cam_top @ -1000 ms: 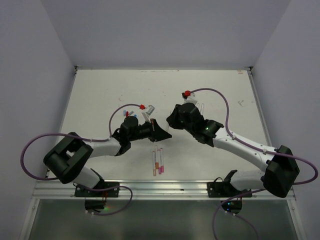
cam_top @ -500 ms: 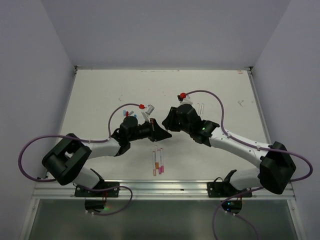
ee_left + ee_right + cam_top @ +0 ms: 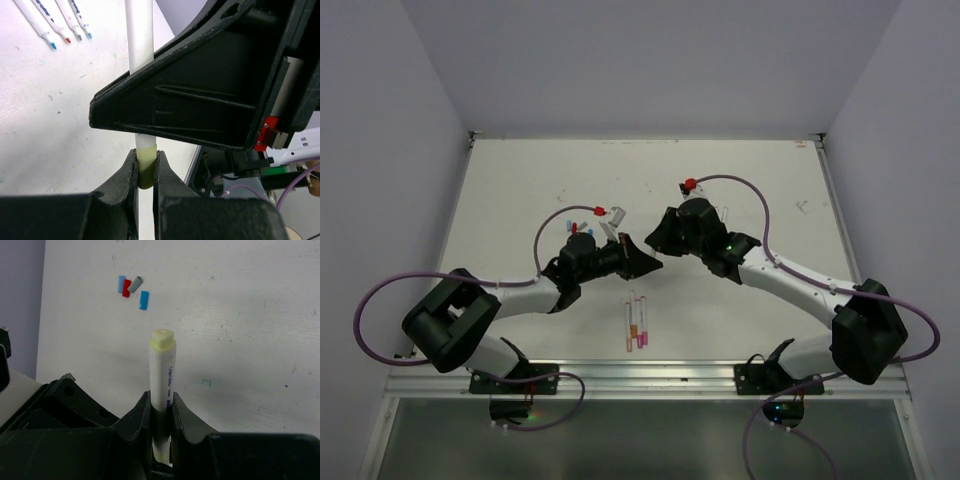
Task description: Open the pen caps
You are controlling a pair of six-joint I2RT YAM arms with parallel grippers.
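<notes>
One white-barrelled pen [image 3: 163, 375] is held between both grippers above the middle of the table. My left gripper [image 3: 146, 152] is shut on its yellow-green pen cap [image 3: 145, 167], which still sits on the barrel [image 3: 139, 35]. My right gripper [image 3: 162, 400] is shut on the barrel's middle, and the pen's other yellow end [image 3: 162, 340] sticks out free. From above, the left gripper [image 3: 638, 262] and the right gripper [image 3: 660, 240] nearly touch. Several loose pen caps [image 3: 131, 287], blue, red and grey, lie on the table.
Four pens [image 3: 635, 322] lie side by side near the table's front edge. Several uncapped pens [image 3: 55, 22] lie in a row behind the right arm. Purple cables with red connectors [image 3: 692, 185] loop over both arms.
The right gripper has shifted a little and regripped the barrel. The left gripper has risen slightly with the cap end. The pen stays held by both.
</notes>
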